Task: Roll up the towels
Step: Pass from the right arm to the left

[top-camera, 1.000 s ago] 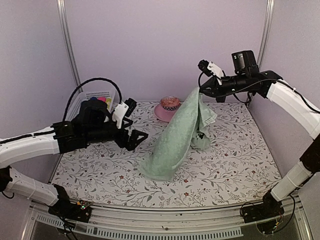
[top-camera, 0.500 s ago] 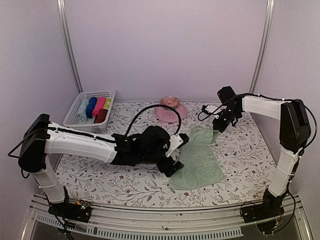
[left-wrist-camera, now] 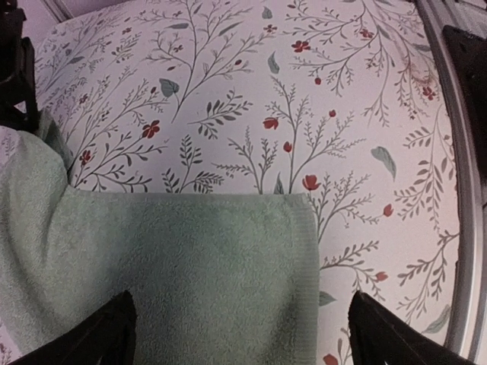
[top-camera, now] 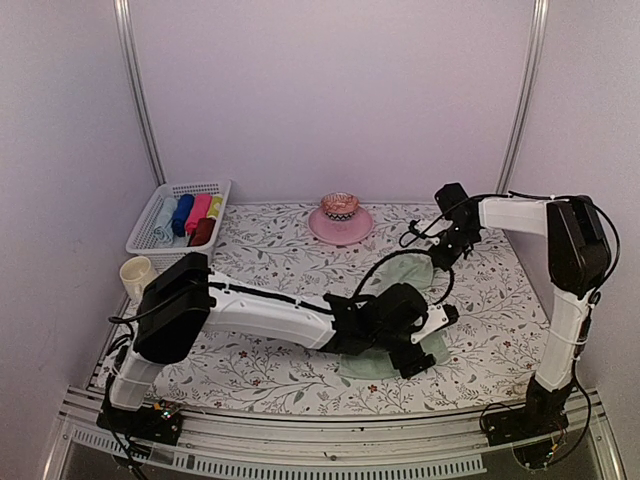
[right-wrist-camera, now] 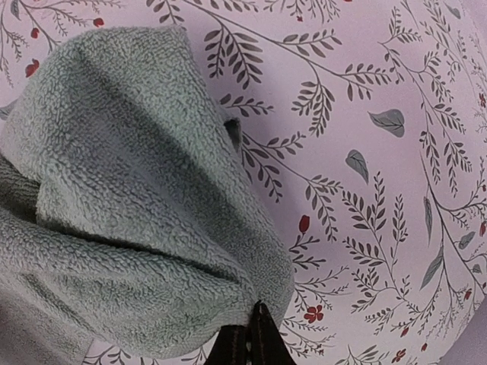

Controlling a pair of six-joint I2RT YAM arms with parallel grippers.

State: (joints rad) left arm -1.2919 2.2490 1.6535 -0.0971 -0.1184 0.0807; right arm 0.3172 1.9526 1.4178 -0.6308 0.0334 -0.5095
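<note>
Left pincer (top-camera: 428,346): jaws at full spread, gripping nothing. From the wrist view, the two fingertips (left-wrist-camera: 97,339) stand over the flat end of the green towel (left-wrist-camera: 183,274), one toward each side of it. The towel's straight hemmed edge lies just ahead of the tips, with the bare floral worktop (left-wrist-camera: 304,99) beyond. Whether the tips touch the cloth: cannot tell.

Right pincer (right-wrist-camera: 249,344): jaws closed tight on a bunched fold of the same towel. The cloth mounds up ahead of and to the left of the tips; the patterned cover shows to the right.

The towel runs from one pincer to the other, flat under the left and gathered at the right.

Well off to the left of the left pincer, at the back corner: a white basket (top-camera: 155,243) of rolled cloths, with the dark red towel (top-camera: 203,232) on the side nearest the pincer. A cream cup (top-camera: 135,275) sits just in front of the basket. A pink dish (top-camera: 340,222) lies to the left of the right pincer.
</note>
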